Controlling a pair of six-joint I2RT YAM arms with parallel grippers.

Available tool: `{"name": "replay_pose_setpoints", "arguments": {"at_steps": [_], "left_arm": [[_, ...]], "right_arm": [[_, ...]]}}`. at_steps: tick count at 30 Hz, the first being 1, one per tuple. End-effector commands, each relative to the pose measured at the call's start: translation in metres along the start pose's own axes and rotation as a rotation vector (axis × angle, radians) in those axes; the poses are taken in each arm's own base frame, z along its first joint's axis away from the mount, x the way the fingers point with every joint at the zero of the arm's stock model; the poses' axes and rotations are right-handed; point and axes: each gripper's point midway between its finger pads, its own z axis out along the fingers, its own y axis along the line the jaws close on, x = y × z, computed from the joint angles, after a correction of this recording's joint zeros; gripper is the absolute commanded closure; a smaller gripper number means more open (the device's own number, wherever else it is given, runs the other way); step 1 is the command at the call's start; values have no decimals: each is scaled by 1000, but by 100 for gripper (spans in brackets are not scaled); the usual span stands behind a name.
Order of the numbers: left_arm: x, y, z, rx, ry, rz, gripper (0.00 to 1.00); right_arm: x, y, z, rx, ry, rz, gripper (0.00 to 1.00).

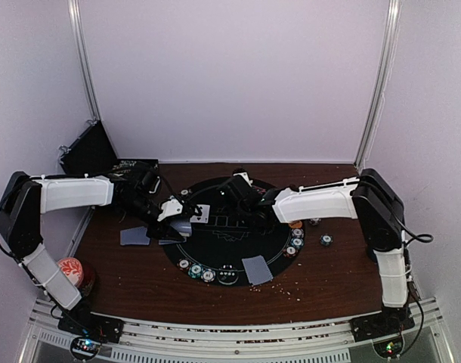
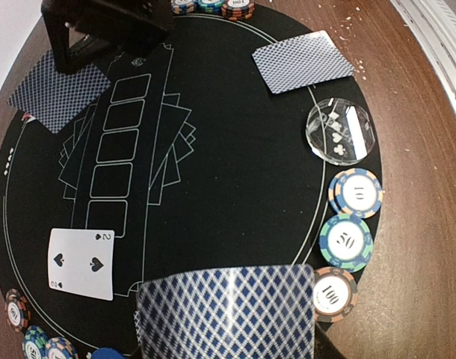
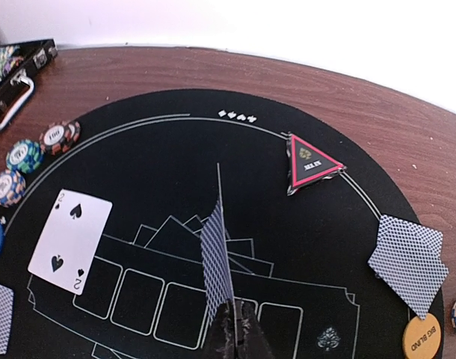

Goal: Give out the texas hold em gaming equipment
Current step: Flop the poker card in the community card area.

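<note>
We're seeing the left gripper (image 1: 177, 221) hovering over the left side of the round black mat (image 1: 215, 248), clamped on a small stack of blue-backed cards (image 2: 228, 314) that is filling the bottom of its wrist view. The right gripper (image 3: 232, 313) is hanging over the mat's middle, fingers pinched together on a single card (image 3: 215, 258) that is standing edge-on above the printed card boxes. A two of spades (image 3: 69, 241) is lying face up on the mat's left part. Along the mat's near edge three striped chips (image 2: 346, 241) are sitting in a row, then a clear disc (image 2: 340, 131), then a face-down card (image 2: 303, 61). A red triangle marker (image 3: 312, 164) is sitting at the mat's far edge. A face-down pair (image 3: 407, 262) is lying at the right edge, with an orange button (image 3: 421, 338) just beside it. On the table (image 1: 329, 280) a black case (image 3: 19, 75) is sitting at the far left corner and a red-topped can (image 1: 72, 270) at the near left edge.
</note>
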Motion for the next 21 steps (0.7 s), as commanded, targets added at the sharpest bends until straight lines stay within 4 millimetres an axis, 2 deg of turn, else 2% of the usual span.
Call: {"name": "replay_pose_setpoints", "arguments": {"at_steps": [1, 13, 21], "left_arm": [[-7, 8, -3, -20, -28, 3, 58], [-5, 10, -3, -26, -28, -3, 58], [-5, 10, -4, -28, -31, -2, 58]], "right_arm": [[3, 0, 6, 117, -14, -95, 100], [27, 41, 34, 100, -8, -217, 100], [40, 81, 41, -54, 1, -223, 100]]}}
